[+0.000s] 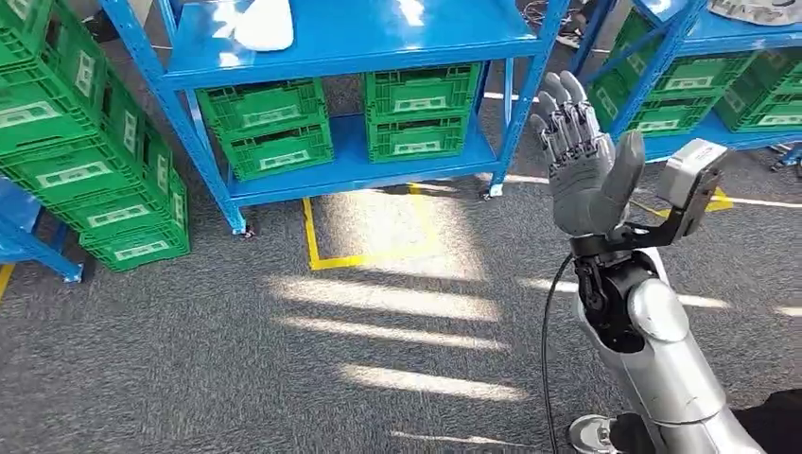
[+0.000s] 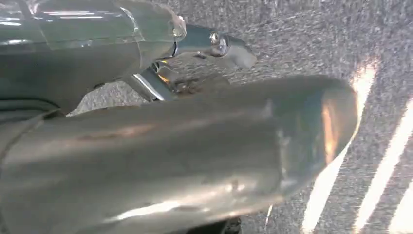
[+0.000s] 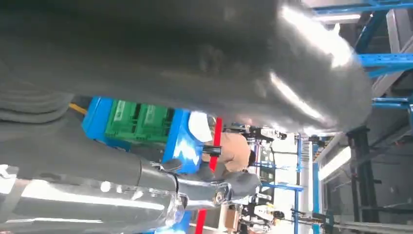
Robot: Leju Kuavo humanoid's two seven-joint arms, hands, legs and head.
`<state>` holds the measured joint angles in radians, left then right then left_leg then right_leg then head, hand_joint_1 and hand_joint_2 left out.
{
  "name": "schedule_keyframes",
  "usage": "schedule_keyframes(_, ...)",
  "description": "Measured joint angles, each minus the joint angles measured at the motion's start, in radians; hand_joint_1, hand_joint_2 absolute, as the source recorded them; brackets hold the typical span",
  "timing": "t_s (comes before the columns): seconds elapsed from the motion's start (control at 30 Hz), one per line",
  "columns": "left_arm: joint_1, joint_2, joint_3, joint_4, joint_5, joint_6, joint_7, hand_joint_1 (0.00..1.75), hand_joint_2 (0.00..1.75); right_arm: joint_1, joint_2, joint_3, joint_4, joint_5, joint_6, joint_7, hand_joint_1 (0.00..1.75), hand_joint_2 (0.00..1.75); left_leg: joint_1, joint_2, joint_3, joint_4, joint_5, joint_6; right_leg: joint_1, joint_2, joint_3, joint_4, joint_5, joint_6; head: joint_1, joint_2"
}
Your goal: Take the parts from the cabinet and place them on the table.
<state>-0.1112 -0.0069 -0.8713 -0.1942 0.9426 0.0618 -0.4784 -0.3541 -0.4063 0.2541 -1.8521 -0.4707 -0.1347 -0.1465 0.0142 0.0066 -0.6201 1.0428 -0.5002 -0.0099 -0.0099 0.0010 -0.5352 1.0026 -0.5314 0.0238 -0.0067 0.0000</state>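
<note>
Right robot hand [image 1: 584, 161] is hanging raised, fingers spread, gripping nothing; white part [image 1: 265, 24] is lying on shelf [image 1: 378, 38], far ahead-left.

A white rounded part [image 1: 265, 24] lies on the top shelf of the blue cabinet [image 1: 359, 38] at the upper middle of the head view, cut off by the top edge. The cabinet's lower shelf, just below, carries four green crates [image 1: 340, 123] stacked in two side-by-side pairs.
</note>
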Motion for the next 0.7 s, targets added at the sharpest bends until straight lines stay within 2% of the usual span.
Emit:
schedule_keyframes(0.03,0.002,0.001,0.000,0.000,-0.001,-0.001,0.000,0.00,0.00,0.001,0.000,0.000,0.000,0.000,0.000,0.000,0.00,0.00,-0.004,-0.001,-0.001,0.001,-0.003,0.006,-0.001,-0.001,0.001,-0.003,0.000,0.001,0.006,0.000)
schedule_keyframes(0.1,0.003,0.002,0.000,0.000,-0.003,-0.002,0.000,0.00,0.00,0.000,0.000,0.000,0.000,0.000,0.000,0.000,0.00,0.00,-0.004,-0.003,0.004,-0.002,-0.006,0.023,-0.007,-0.002,0.008,-0.006,-0.009,0.012,0.009,0.000)
schedule_keyframes(0.13,0.003,0.002,0.000,0.000,-0.003,-0.003,-0.001,0.00,0.00,0.000,-0.001,-0.001,0.000,0.000,0.000,0.000,0.00,0.00,-0.003,-0.003,0.011,-0.005,-0.007,0.030,-0.009,-0.002,0.003,0.010,-0.021,0.014,0.018,0.000)
schedule_keyframes(0.17,0.002,0.002,0.000,0.000,-0.003,-0.003,-0.001,0.00,0.00,-0.002,-0.001,-0.002,0.000,0.000,0.000,0.000,0.00,0.00,-0.004,-0.002,0.018,-0.005,-0.011,0.037,-0.008,-0.002,-0.017,0.058,-0.044,0.015,0.023,0.000)
schedule_keyframes(0.2,0.002,0.002,0.000,0.000,-0.005,-0.003,-0.001,0.00,0.00,-0.001,-0.001,-0.001,0.000,0.000,0.000,0.000,0.00,0.00,-0.007,0.000,0.025,-0.005,-0.017,0.045,-0.007,-0.001,-0.067,0.159,-0.085,0.016,0.033,0.000)
schedule_keyframes(0.27,0.002,0.002,-0.001,0.000,-0.006,-0.003,-0.001,0.00,0.00,0.003,0.000,0.000,0.001,0.000,0.000,0.000,0.00,0.00,-0.014,0.002,0.032,-0.005,-0.025,0.051,-0.007,-0.001,-0.149,0.296,-0.128,0.014,0.038,0.000)
schedule_keyframes(0.3,0.002,0.002,-0.002,0.000,-0.006,-0.003,-0.001,0.00,0.00,0.004,0.000,0.000,0.003,0.000,0.000,0.000,0.00,0.00,-0.018,0.002,0.037,-0.005,-0.030,0.053,-0.006,-0.001,-0.184,0.337,-0.124,0.009,0.041,0.000)
schedule_keyframes(0.33,0.002,0.003,-0.003,0.000,-0.007,-0.003,-0.001,0.00,0.00,0.004,0.000,0.000,0.003,0.000,0.001,0.000,0.00,0.00,-0.021,0.002,0.042,-0.005,-0.033,0.054,-0.005,-0.001,-0.187,0.324,-0.099,0.004,0.041,0.000)
schedule_keyframes(0.37,0.002,0.003,-0.005,0.000,-0.006,-0.003,-0.002,0.00,0.00,0.003,0.000,0.000,0.003,0.000,0.001,0.000,0.00,0.00,-0.025,0.001,0.052,-0.005,-0.040,0.055,0.000,-0.001,-0.169,0.264,-0.045,-0.006,0.043,0.000)
schedule_keyframes(0.43,0.002,0.002,-0.006,0.000,-0.007,-0.004,-0.003,0.00,0.00,0.002,0.000,-0.001,0.003,0.001,0.002,0.000,0.00,0.00,-0.027,0.000,0.073,-0.005,-0.053,0.053,0.013,0.001,-0.110,0.115,0.053,-0.025,0.043,0.000)
schedule_keyframes(0.47,0.001,0.000,-0.006,0.000,-0.008,-0.004,-0.003,0.00,0.00,0.000,-0.001,-0.001,0.003,0.001,0.002,0.000,0.00,0.00,-0.026,0.001,0.078,-0.009,-0.059,0.051,0.020,0.002,-0.082,0.071,0.050,-0.037,0.039,0.000)
schedule_keyframes(0.5,-0.001,0.000,-0.006,0.000,-0.009,-0.004,-0.003,0.00,0.00,-0.002,0.000,-0.001,0.003,0.001,0.002,0.000,0.00,0.00,-0.026,0.000,0.076,-0.007,-0.062,0.045,0.025,0.000,-0.073,0.046,0.052,-0.040,0.034,0.000)
schedule_keyframes(0.53,-0.001,-0.002,-0.006,0.000,-0.009,-0.004,-0.003,0.00,0.00,-0.006,-0.002,-0.001,0.003,0.001,0.003,0.000,0.00,0.00,-0.025,0.002,0.071,-0.007,-0.061,0.041,0.030,-0.001,-0.066,0.032,0.036,-0.045,0.042,0.000)
schedule_keyframes(0.57,0.000,-0.004,-0.007,0.000,-0.009,-0.005,-0.003,0.00,0.00,-0.007,-0.001,-0.001,0.003,0.001,0.003,0.000,0.00,0.00,-0.022,0.004,0.072,-0.012,-0.063,0.036,0.031,-0.001,-0.068,0.032,0.035,-0.047,0.041,0.000)
schedule_keyframes(0.6,0.000,-0.004,-0.007,0.000,-0.009,-0.006,-0.003,0.00,0.00,-0.007,-0.002,-0.001,0.003,0.001,0.003,0.000,0.00,0.00,-0.023,0.006,0.076,-0.018,-0.064,0.032,0.031,0.000,-0.065,0.024,0.034,-0.050,0.041,0.000)
schedule_keyframes(0.63,-0.001,-0.004,-0.007,0.000,-0.009,-0.006,-0.004,0.00,0.00,-0.008,-0.002,-0.002,0.001,0.001,0.003,0.000,0.00,0.00,-0.024,0.003,0.081,-0.014,-0.074,0.027,0.017,-0.002,-0.043,-0.003,0.040,-0.048,0.042,0.000)
schedule_keyframes(0.67,-0.001,-0.004,-0.008,0.000,-0.009,-0.006,-0.005,0.00,0.00,-0.009,-0.002,-0.002,0.000,0.001,0.003,0.000,0.00,0.00,-0.025,-0.006,0.076,0.008,-0.080,0.022,0.018,-0.003,-0.029,-0.013,0.038,-0.049,0.039,0.000)
schedule_keyframes(0.7,-0.002,-0.004,-0.008,0.000,-0.009,-0.006,-0.006,0.00,0.00,-0.013,-0.001,-0.002,0.000,0.001,0.003,0.000,0.00,0.00,-0.023,-0.010,0.050,0.057,-0.100,0.017,0.016,-0.005,-0.019,-0.018,0.036,-0.052,0.031,0.000)
